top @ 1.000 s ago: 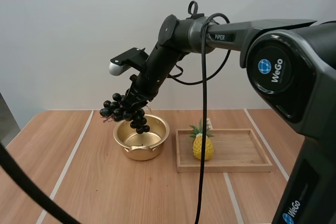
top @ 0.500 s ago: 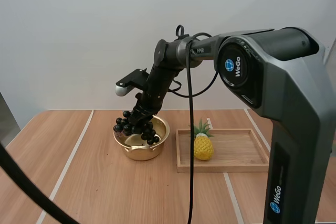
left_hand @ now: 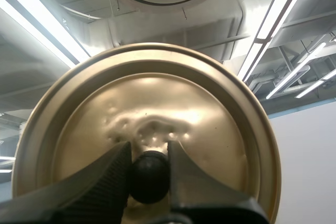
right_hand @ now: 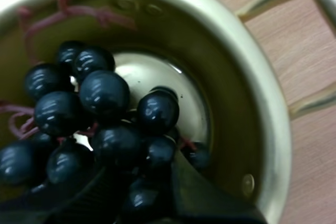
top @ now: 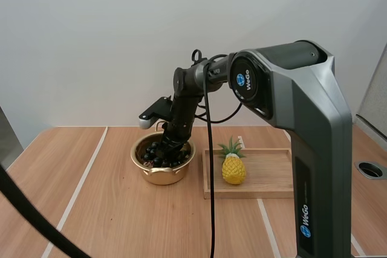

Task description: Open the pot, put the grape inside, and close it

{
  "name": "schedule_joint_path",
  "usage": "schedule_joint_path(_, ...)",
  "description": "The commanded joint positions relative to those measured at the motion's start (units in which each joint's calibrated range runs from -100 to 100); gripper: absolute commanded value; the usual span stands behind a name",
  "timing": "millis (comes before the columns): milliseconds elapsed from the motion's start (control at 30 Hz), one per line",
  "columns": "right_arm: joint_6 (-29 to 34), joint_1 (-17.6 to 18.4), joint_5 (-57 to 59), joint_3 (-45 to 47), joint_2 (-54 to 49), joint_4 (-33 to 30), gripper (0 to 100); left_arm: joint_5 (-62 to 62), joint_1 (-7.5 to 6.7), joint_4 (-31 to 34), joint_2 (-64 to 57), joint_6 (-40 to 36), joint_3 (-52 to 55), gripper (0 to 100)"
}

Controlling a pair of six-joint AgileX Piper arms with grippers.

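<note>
The gold pot (top: 158,175) stands open on the table, left of the tray. My right gripper (top: 169,144) reaches down into it, shut on the bunch of dark grapes (top: 161,154). In the right wrist view the grapes (right_hand: 105,95) hang inside the pot's rim (right_hand: 262,129), close over its shiny bottom, with the right gripper (right_hand: 139,182) pinching the lower berries. In the left wrist view my left gripper (left_hand: 149,156) is shut on the black knob (left_hand: 149,177) of the gold lid (left_hand: 157,98), which is held up in the air.
A wooden tray (top: 275,176) lies right of the pot with a toy pineapple (top: 233,168) at its left end. Bare wooden table lies in front of the pot and to its left.
My right arm has come down and carried the grapes from above the pot's left rim into the pot. The pot and the tray have stayed put.
</note>
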Motion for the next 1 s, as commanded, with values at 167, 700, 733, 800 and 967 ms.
schedule_joint_path(167, 0.6, 0.0, 0.2, -0.2, 0.5, -1.1, 0, 0.2, 0.09, 0.1, 0.2, -0.2, -0.3, 1)
schedule_joint_path(700, 1.9, 0.0, -0.2, -0.2, 2.4, -1.4, 0, 0.4, 0.09, 0.1, 0.2, 0.9, -0.3, 1)
schedule_joint_path(733, 2.5, 0.0, -1.0, -0.2, 2.4, -1.4, 0, 0.4, 0.09, 0.1, 0.2, 1.0, -0.3, 1)
schedule_joint_path(800, 4.3, 0.0, -1.8, -0.4, 2.4, -1.4, 0, 0.4, 0.09, 0.1, 0.2, 1.0, -0.3, 1)
schedule_joint_path(967, 7.6, 0.0, -2.5, -0.4, 1.9, -1.4, 0, 0.4, 0.09, 0.1, 0.2, 1.0, -0.3, 1)
